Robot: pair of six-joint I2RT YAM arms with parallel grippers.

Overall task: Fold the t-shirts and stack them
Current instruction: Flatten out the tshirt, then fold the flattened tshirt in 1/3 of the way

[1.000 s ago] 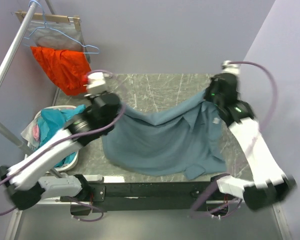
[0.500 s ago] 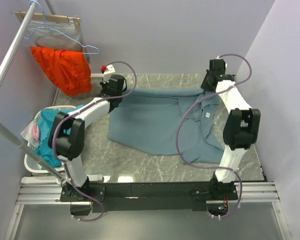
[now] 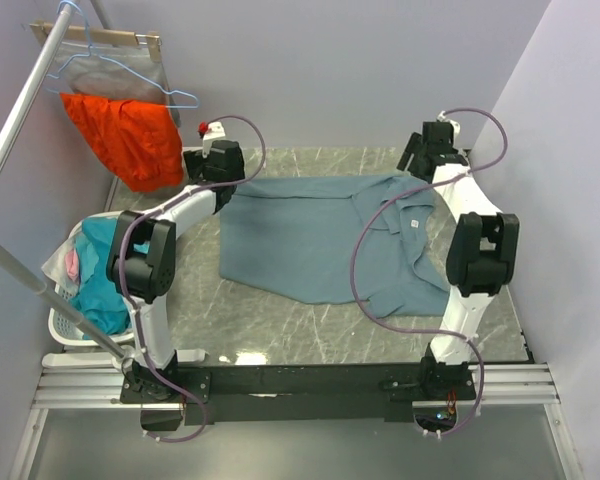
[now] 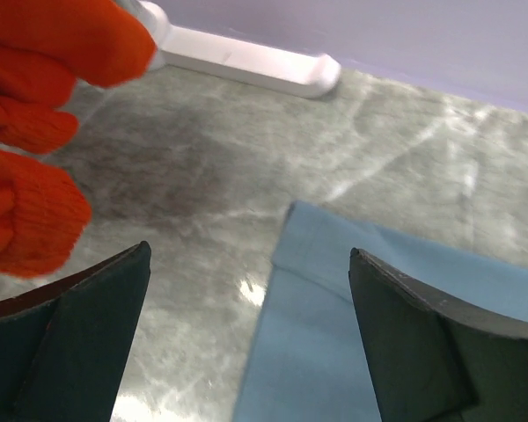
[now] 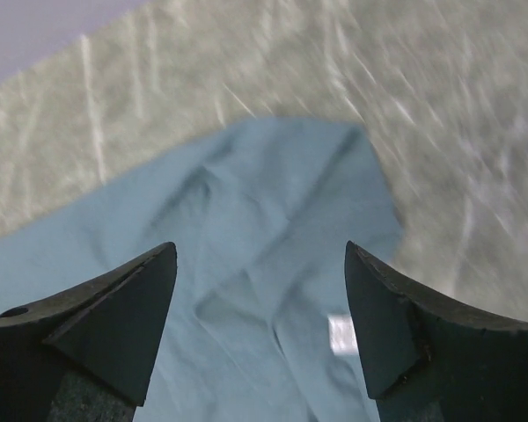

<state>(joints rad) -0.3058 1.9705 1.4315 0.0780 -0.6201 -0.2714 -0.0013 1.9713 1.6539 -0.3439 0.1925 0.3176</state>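
The slate-blue t-shirt lies spread over the marble table, its right side rumpled, with a small white label showing. My left gripper hovers open at the shirt's far left corner. In the left wrist view its jaws stand wide apart above the shirt's corner, holding nothing. My right gripper is open over the far right corner. In the right wrist view its jaws are spread above the cloth and the label.
A bright orange garment hangs from wire hangers on a rack pole at the back left, near my left gripper. A white basket of teal clothes stands at the left table edge. Walls close the back and right.
Both grippers opened and let go of the shirt's far edge. The shirt, stretched in the air a second ago, now lies flat on the table with both arms reaching far.
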